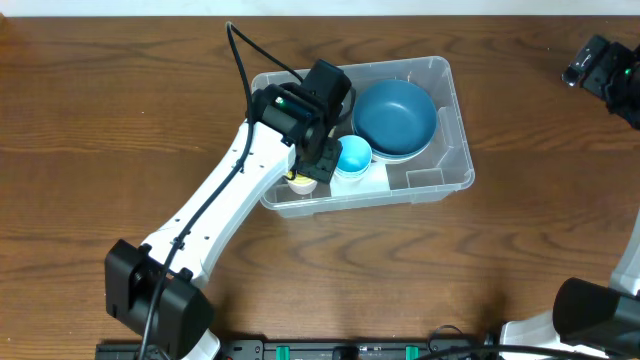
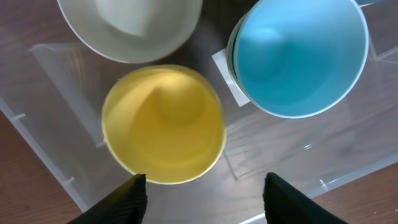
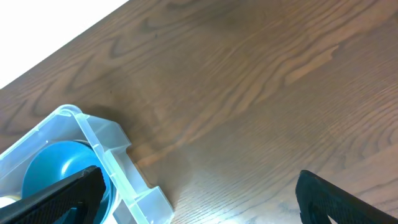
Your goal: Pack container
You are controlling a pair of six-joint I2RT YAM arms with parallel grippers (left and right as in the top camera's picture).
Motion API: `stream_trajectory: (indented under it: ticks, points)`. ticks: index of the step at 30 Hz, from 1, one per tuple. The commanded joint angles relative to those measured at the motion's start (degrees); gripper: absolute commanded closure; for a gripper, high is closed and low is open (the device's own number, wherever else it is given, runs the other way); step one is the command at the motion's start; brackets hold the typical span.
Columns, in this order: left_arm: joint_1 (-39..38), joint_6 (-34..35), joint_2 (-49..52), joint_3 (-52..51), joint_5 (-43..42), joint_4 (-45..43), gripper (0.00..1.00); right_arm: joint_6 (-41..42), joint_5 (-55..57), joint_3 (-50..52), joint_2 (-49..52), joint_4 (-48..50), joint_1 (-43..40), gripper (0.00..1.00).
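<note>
One container [image 1: 428,180], center of the table [image 1: 100,100], long side running left to right. Four vessels inside: one dark blue bowl [image 1: 395,115] at its right end, one light blue cup [image 1: 352,155] mid-front, one yellow cup [image 2: 163,124] front left, one white bowl [image 2: 130,28] behind the yellow cup.

Overhead: the left arm [image 1: 230,190] hides the white bowl and most of the yellow cup. The white label [image 2: 225,79] is mostly under the light blue cup. Can't tell if another cup is nested under it.

Left gripper [image 2: 204,179] is over the yellow cup, fingers spread, holding nothing. Right gripper [image 3: 199,177] is over bare table beside the container's corner, fingers wide apart, empty. Both fingertip pairs are visible inside the frame.
</note>
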State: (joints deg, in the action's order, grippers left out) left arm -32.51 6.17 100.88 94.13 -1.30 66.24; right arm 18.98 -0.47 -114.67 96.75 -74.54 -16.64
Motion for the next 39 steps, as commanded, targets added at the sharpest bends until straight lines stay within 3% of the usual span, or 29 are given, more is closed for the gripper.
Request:
stream_trajectory:
  ticks: [1,17,27,33,39]
  points:
    - [0.0,0.1,0.2,-0.6,0.5,0.8,0.39,0.7,0.0,0.1,-0.1,-0.1,0.1,0.01]
    - [-0.1,6.0,-7.0,-0.5,0.4,8.9,0.41,0.7,0.0,0.1,-0.1,0.0,0.1,0.01]
    - [-0.1,15.0,-12.3,-0.8,0.5,15.6,0.41,0.7,0.0,0.1,-0.1,0.0,0.1,0.01]
    - [-0.1,21.1,-12.3,-5.9,0.4,15.6,0.41,0.7,0.0,0.1,-0.1,0.0,0.1,0.01]
    - [-0.1,22.6,-12.3,-11.5,-0.1,12.2,0.41,0.7,0.0,0.1,-0.1,-0.1,0.1,0.01]
